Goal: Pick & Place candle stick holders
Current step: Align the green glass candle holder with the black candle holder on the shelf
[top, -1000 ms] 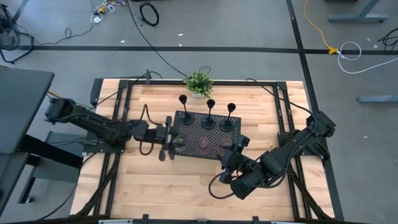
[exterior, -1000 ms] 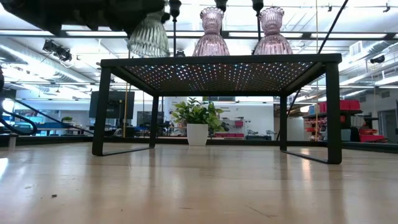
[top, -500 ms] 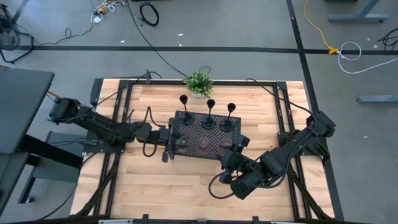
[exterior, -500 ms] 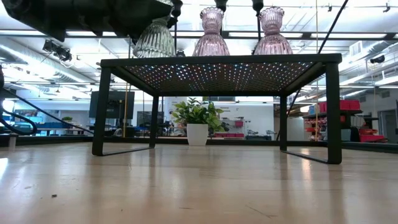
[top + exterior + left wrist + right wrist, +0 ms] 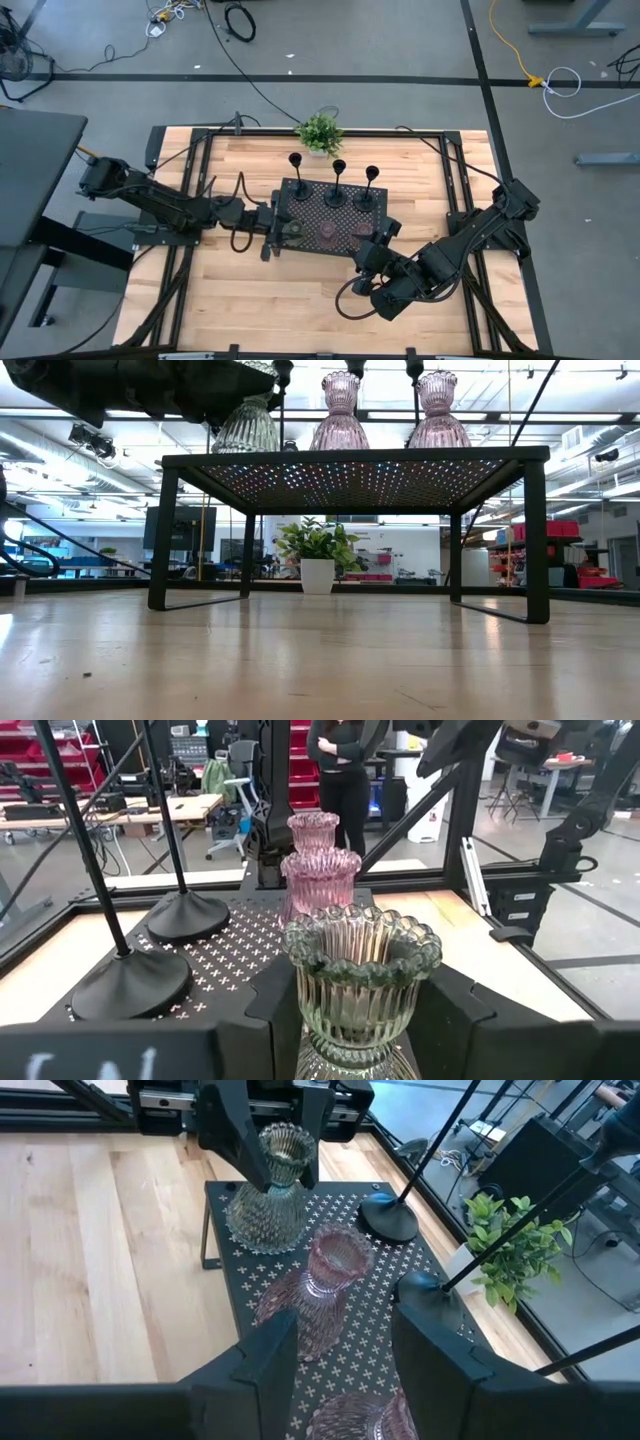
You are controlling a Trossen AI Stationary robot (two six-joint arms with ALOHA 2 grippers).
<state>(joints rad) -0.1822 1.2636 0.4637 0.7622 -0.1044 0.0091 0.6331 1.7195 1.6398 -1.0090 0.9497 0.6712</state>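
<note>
A black perforated tray [image 5: 315, 215] stands mid-table. Three black stemmed holders [image 5: 337, 193] stand on their round bases along its far side. Two pink glass holders [image 5: 327, 234] [image 5: 362, 238] stand on its near side. My left gripper [image 5: 284, 231] is over the tray's near left corner, shut on a greenish glass holder [image 5: 360, 970]. That holder also shows in the right wrist view [image 5: 272, 1180] and the low view [image 5: 248, 428]. My right gripper [image 5: 340, 1345] is open at the tray's near right corner, with the pink holders [image 5: 330, 1280] just ahead of its fingers. My left gripper pinches the greenish holder's ribbed upper cup [image 5: 315, 1005] between its two fingers [image 5: 230, 1130], one on each side. The fingers come level from the table's left. The holder is upright with its flared base [image 5: 262, 1220] at the tray's surface; I cannot tell whether it rests there.
A small potted plant [image 5: 320, 133] stands behind the tray at the table's far edge. Bare wood lies near and to both sides of the tray. In the left wrist view a person [image 5: 345, 770] stands in the room beyond the table.
My left gripper has gone a little toward the table's right edge with the greenish holder. The holder was a little higher; now its base is down at the tray's near left corner.
</note>
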